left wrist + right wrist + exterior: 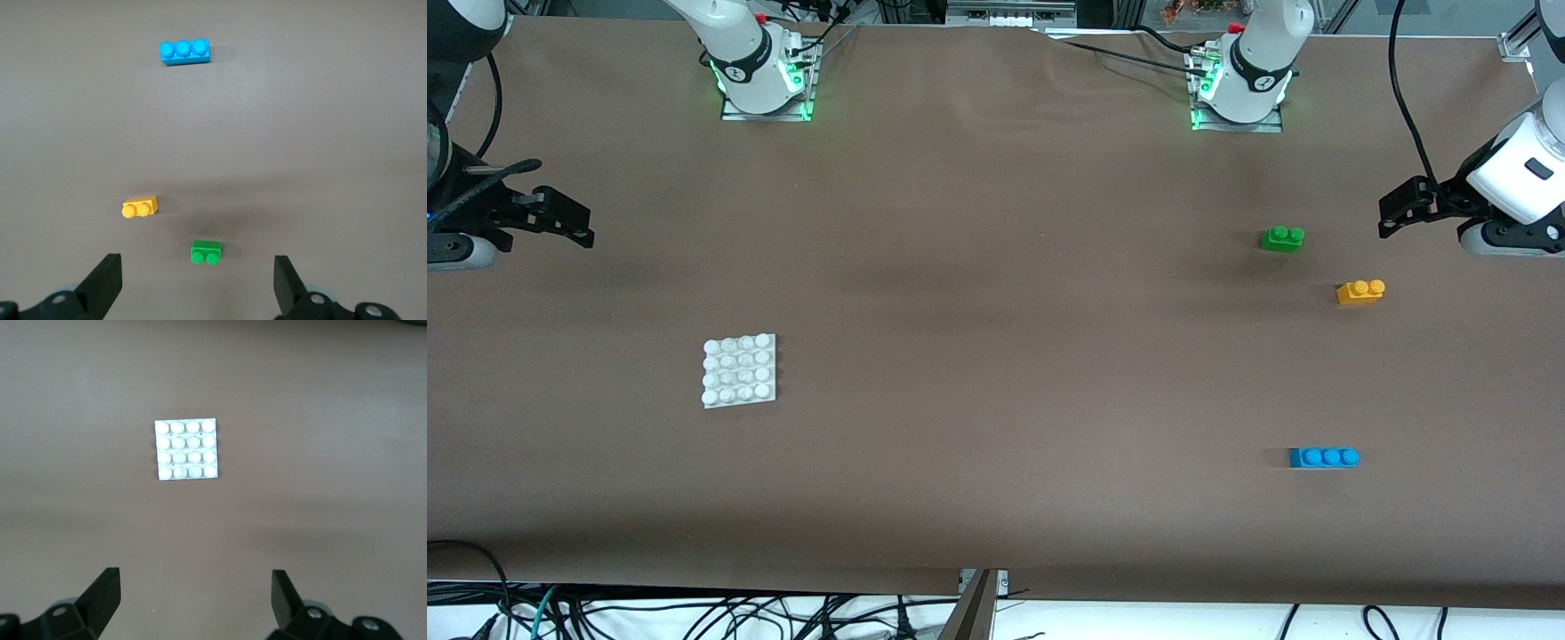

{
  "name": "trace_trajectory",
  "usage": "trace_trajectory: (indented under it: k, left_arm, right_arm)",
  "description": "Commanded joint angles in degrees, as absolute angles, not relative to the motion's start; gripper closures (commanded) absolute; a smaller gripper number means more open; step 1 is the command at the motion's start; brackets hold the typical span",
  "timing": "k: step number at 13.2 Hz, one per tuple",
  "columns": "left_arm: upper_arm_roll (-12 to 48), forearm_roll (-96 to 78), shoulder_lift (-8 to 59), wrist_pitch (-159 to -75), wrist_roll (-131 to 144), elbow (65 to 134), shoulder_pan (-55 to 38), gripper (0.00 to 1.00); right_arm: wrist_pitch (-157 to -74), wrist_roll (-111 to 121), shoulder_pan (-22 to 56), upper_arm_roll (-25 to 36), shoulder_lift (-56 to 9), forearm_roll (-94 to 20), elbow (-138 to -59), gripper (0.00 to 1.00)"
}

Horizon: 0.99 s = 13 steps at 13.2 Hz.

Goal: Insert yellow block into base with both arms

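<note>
Yellow block (1360, 292): you see it lying on the table (996, 293) at the left arm's end, between green brick (1282, 238) and blue brick (1323, 457).
Base (739, 371): flat, toward the right arm's end.
Left gripper (1389, 213): fingers spread, empty, in the air beside the bricks.
Right gripper (580, 227): fingers spread, empty, in the air over its table end.

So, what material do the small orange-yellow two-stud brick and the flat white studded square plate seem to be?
Small orange-yellow two-stud brick: likely moulded plastic, with even colour and rounded studs. Flat white studded square plate: probably plastic too, with uniform white and faintly glossy stud tops.
</note>
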State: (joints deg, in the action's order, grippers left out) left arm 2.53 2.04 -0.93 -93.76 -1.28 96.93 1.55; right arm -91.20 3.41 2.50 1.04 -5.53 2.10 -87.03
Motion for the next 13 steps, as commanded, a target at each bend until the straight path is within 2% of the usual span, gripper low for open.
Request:
trace_trajectory:
  k: [1,13]
  left_arm:
    - [2.81,1.32,-0.35,-92.99,-0.97,95.45,2.02,0.0]
    - [2.72,1.32,-0.35,-92.64,-1.14,95.54,2.11,0.0]
  right_arm:
    - [-89.74,4.83,2.72,0.88,-7.11,2.55,-85.78,0.0]
    - [-88.15,4.22,2.99,0.53,-6.68,2.37,-85.69,0.0]
